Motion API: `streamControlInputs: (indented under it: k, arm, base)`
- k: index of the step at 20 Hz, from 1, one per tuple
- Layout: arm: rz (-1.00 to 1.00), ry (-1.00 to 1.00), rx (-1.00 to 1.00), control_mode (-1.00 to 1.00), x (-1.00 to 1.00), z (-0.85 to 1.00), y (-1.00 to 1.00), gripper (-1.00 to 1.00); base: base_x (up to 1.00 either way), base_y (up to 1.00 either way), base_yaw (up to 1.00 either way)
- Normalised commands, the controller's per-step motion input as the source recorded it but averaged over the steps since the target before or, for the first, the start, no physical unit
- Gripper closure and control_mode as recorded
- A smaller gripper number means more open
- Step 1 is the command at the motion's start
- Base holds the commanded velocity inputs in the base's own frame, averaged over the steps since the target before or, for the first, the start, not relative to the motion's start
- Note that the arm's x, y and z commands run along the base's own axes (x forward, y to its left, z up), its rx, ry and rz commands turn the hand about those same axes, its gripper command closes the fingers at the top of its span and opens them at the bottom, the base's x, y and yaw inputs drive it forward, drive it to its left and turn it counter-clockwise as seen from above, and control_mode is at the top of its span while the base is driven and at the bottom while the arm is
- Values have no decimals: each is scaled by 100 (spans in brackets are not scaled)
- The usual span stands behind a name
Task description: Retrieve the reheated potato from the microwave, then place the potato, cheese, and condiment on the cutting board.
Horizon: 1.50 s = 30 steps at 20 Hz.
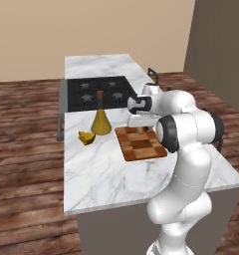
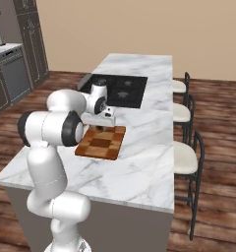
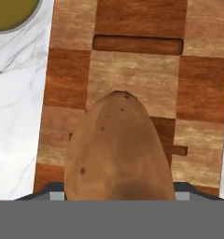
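Note:
A tan-brown potato (image 3: 118,149) sits between the fingers of my gripper (image 3: 118,193), which is shut on it just above the checkered cutting board (image 3: 132,70). From the base, the gripper (image 1: 140,129) hangs over the far end of the board (image 1: 141,145), and the potato shows between the fingers. Left of the board stands the cone-shaped condiment (image 1: 100,121), with the yellow cheese (image 1: 86,138) wedge beside it on the counter. The condiment's base (image 3: 11,11) shows at the corner of the hand view. The microwave is out of view.
A black cooktop (image 1: 96,93) lies on the marble island (image 1: 106,174) beyond the board. Bar stools (image 2: 186,157) line the island's right side. A dark cabinet run (image 2: 12,69) stands off to the left across the wooden floor.

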Motion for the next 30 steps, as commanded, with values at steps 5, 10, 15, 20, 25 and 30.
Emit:
streamControlInputs:
  k: [5,10,15,20,25,30]
  arm:
    - [0,-2,-3,-100,58,-19,0,100]
    - [0,-7,-2,-100,52,-21,0,100]
    - [0,-4,-1,-100,48,-28,1,100]
    - [0,0,0,-100,59,-32,1,100]
    - [0,0,0,-100,53,-37,0,100]
    - [0,0,0,-100,18,-44,1,100]
  base:
    - [0,0,0]
    - [0,0,0]
    - [0,0,0]
    - [0,0,0]
    - [0,0,0]
    - [0,0,0]
